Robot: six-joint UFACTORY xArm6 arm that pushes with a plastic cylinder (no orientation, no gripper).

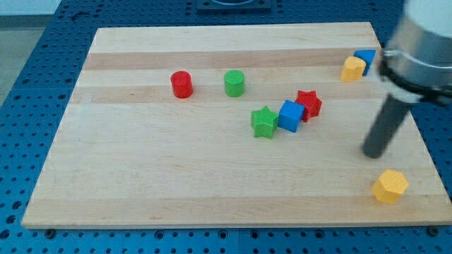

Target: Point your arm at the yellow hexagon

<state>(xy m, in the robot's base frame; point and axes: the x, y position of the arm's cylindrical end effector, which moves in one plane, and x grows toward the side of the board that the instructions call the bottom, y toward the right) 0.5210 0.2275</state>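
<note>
- Eight blocks lie on the wooden board, and the one the task names, the yellow hexagon, sits alone near the board's corner at the view's bottom right.
- My tip is the blunt lower end of a dark rod with no jaws; it holds nothing and touches no block.
- The tip stands just up and to the view's left of the yellow hexagon, near it but apart, with bare wood between them.
- At the view's top right a second yellow block, shape unclear, touches a blue triangle that is partly covered by it.
- Near the middle, a green star, a blue cube and a red star form a touching diagonal row, well to the view's left of the tip.
- Further left, a green cylinder and a red cylinder stand apart from each other.
- None of these stands between the tip and the hexagon.
</note>
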